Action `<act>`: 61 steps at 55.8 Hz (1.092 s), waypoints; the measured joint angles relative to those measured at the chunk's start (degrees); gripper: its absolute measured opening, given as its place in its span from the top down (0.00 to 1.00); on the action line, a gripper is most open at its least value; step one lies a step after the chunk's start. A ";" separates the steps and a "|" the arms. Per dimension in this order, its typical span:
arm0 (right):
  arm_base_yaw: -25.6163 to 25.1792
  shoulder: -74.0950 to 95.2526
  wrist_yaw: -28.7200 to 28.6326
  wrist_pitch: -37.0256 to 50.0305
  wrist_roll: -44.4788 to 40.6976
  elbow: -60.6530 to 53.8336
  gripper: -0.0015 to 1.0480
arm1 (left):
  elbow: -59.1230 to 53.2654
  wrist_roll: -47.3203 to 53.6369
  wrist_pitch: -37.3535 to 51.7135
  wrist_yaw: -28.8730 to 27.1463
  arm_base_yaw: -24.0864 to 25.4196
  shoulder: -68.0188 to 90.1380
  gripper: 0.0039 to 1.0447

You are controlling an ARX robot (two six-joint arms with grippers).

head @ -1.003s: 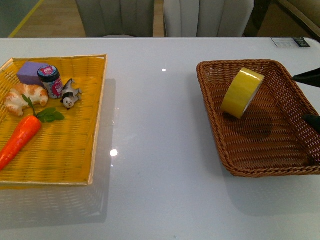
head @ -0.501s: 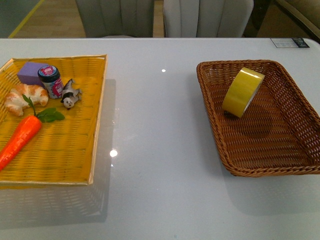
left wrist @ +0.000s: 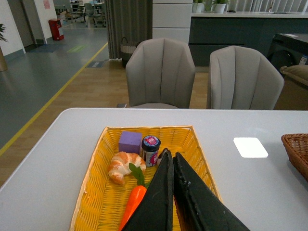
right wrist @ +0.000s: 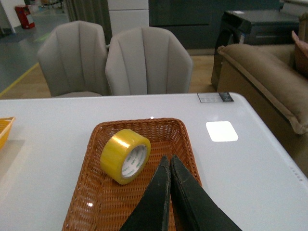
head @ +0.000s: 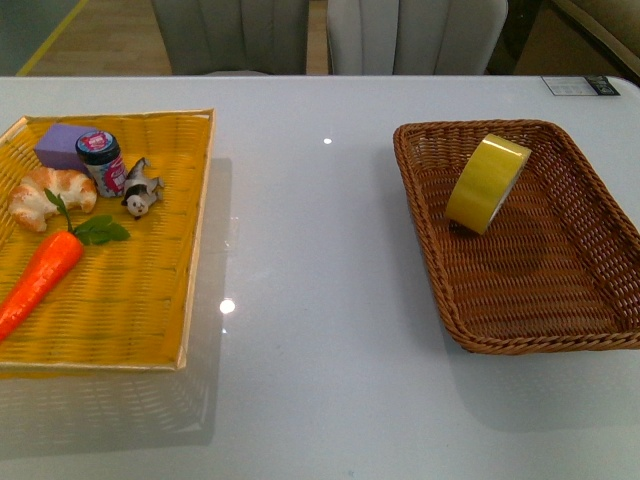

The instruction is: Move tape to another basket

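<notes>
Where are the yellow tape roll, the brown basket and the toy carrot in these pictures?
tape point(head: 486, 184), front view, on its yellow outer band.
basket point(head: 420, 215), front view, on its left sloping wall.
carrot point(head: 42, 278), front view, on the middle of its orange body.

We see only the tools: the left tool point(left wrist: 171, 159) shows two long matte black fingers tapering to narrow tips, surfaces slightly grainy. The right tool point(right wrist: 168, 163) looks the same, black wedge-shaped fingers, plain and unmarked.
</notes>
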 joint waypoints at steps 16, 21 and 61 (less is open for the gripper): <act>5.01 -11.54 4.48 -10.23 -0.04 -0.07 0.98 | 0.00 0.00 0.00 0.00 0.00 0.00 0.99; 5.05 -14.62 4.48 -13.16 -0.04 -0.07 0.98 | 0.00 0.00 0.00 0.00 0.00 0.00 0.99; 5.09 -33.03 4.48 -31.10 -0.04 -0.07 0.98 | 0.00 0.00 0.00 0.00 0.00 -0.02 0.99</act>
